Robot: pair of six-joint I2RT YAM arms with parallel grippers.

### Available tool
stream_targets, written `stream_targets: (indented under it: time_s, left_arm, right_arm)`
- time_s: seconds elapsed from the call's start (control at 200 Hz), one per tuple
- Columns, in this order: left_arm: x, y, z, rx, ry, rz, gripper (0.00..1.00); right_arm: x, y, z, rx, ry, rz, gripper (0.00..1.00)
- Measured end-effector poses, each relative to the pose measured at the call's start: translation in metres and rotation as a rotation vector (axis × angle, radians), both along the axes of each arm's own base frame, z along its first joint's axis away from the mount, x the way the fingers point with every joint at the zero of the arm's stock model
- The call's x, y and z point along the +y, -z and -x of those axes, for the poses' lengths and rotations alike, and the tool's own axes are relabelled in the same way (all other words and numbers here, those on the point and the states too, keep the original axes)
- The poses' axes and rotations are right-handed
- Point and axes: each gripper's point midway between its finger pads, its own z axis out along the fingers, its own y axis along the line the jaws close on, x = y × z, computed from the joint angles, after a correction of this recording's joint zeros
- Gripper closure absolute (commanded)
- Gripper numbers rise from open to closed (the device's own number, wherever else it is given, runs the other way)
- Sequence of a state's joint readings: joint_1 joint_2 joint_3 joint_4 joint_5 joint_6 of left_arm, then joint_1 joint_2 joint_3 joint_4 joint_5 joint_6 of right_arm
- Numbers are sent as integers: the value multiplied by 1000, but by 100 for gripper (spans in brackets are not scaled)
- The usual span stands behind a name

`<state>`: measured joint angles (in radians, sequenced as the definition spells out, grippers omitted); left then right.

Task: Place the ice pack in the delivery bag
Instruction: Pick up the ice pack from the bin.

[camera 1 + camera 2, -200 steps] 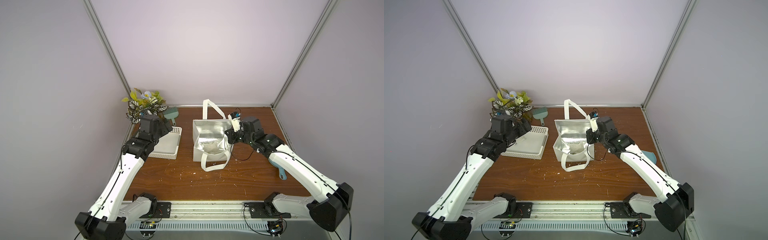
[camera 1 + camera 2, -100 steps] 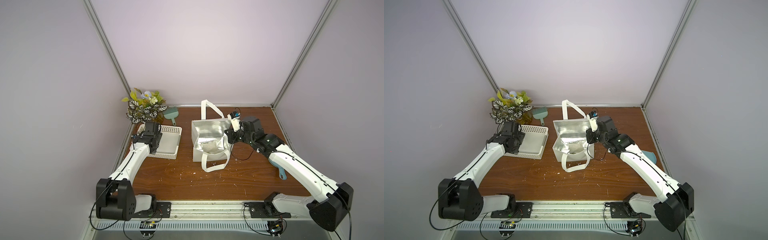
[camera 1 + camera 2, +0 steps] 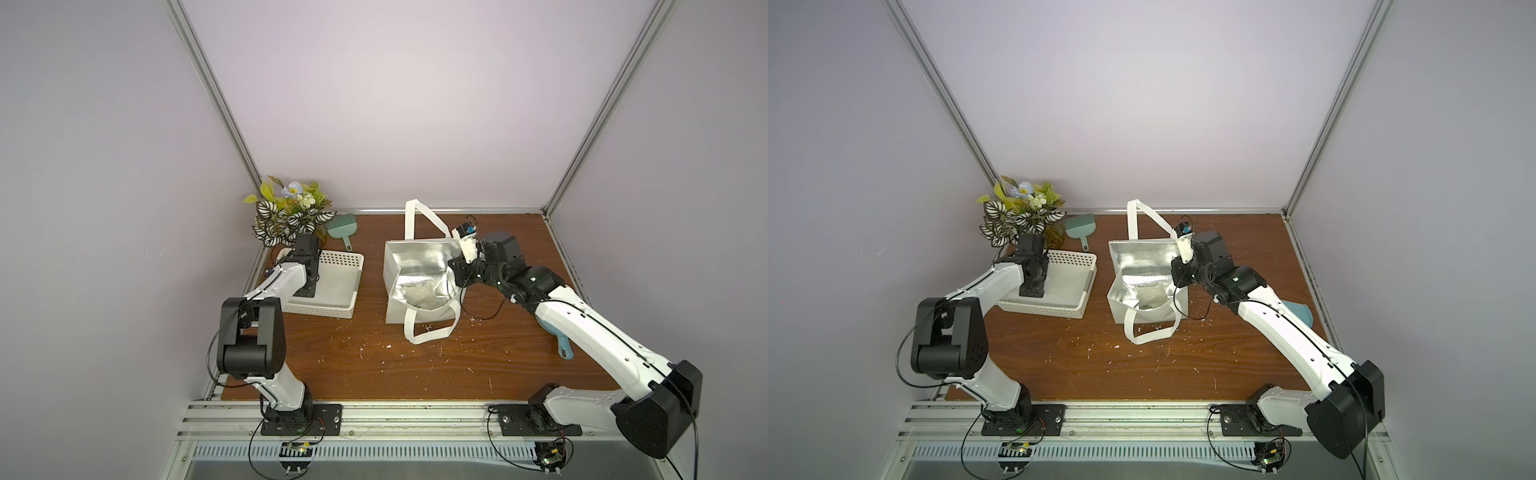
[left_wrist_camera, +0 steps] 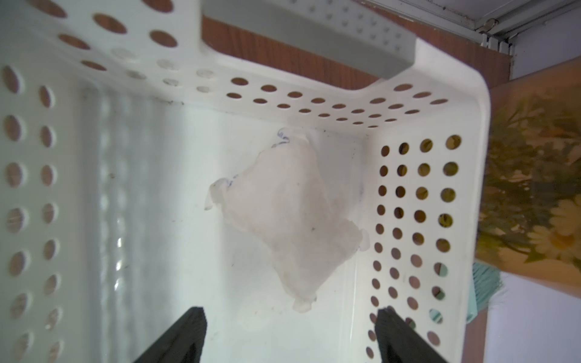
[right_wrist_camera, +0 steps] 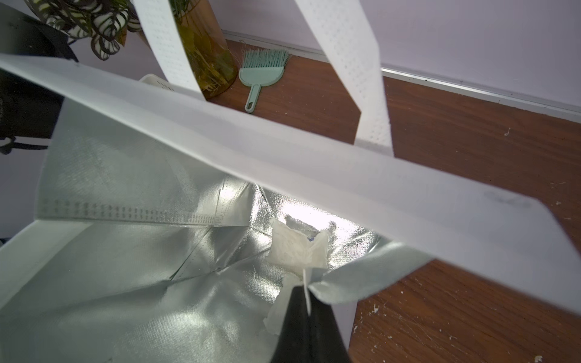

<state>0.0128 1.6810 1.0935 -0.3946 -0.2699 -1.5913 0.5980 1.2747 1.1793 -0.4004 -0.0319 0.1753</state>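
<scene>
my left end effector [image 4: 290, 317] wide open, empty, over the soft translucent ice pack [image 4: 283, 220] | pack lies in the perforated plastic basket [image 4: 314, 103] corner, wall crowding it | my right end effector [image 5: 306, 298] clamped on the foil-lined delivery bag [image 5: 283, 151] rim

pale lilac walls [image 3: 395, 104], brown wooden tabletop [image 3: 374, 357]

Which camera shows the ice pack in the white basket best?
The left wrist view: the ice pack lies large and clear on the basket floor before the open left claw. Neither top view shows it, with the left arm over the basket. The right wrist view looks into the delivery bag.
</scene>
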Motion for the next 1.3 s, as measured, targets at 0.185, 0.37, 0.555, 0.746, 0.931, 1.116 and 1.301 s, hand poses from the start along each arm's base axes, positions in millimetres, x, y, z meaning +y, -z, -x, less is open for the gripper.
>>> stream_targets:
  time_s: [0.185,0.37,0.555,0.746,0.931,1.116,1.301]
  left_arm:
    - [10,14,-10,21,-48,-9,16]
    - [22,25,-13,39,-91,-10,14]
    - [30,37,-14,67,-109,-14,12]
    - [40,43,-16,72,-114,6,25]
    - [42,48,-17,71,-79,2,52]
    - [41,47,-19,76,-35,-3,57]
    - [40,48,-16,106,12,-16,39]
  right_arm:
    - [1,0,-5,2,5,4,96]
    - [0,2,-10,7,11,8,96]
    - [-1,3,-12,10,16,10,96]
    - [-2,3,-14,11,22,10,96]
    - [-2,4,-17,12,26,11,96]
    - [-3,4,-17,13,27,10,96]
    - [-3,4,-17,14,25,8,96]
